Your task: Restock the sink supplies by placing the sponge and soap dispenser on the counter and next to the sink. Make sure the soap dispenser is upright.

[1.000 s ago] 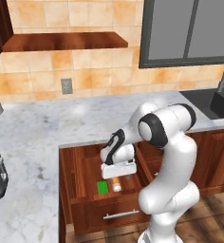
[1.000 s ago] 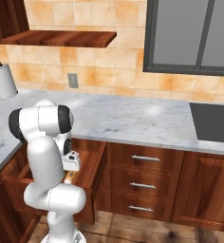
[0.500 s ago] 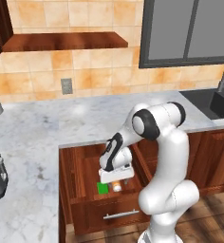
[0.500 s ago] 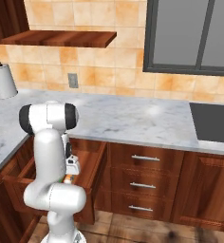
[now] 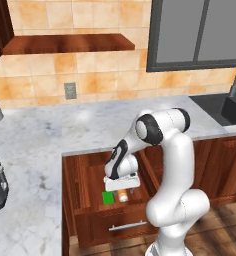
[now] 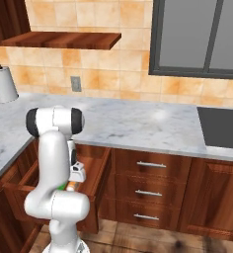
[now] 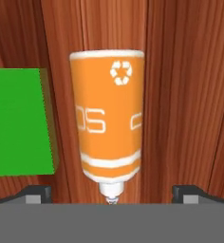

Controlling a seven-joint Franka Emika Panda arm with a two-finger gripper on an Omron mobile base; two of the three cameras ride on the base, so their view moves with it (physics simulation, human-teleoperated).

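Sponge is seen flat on the wooden drawer floor, and just right of it the soap dispenser is laid on its side. The end effector is spread wide around the dispenser's pump end, with nothing gripped.

Smooth orange plastic soap dispenser, matt green sponge, grained reddish wood drawer

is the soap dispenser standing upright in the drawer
No, in the hand view the soap dispenser lies flat on the drawer floor beside the sponge.
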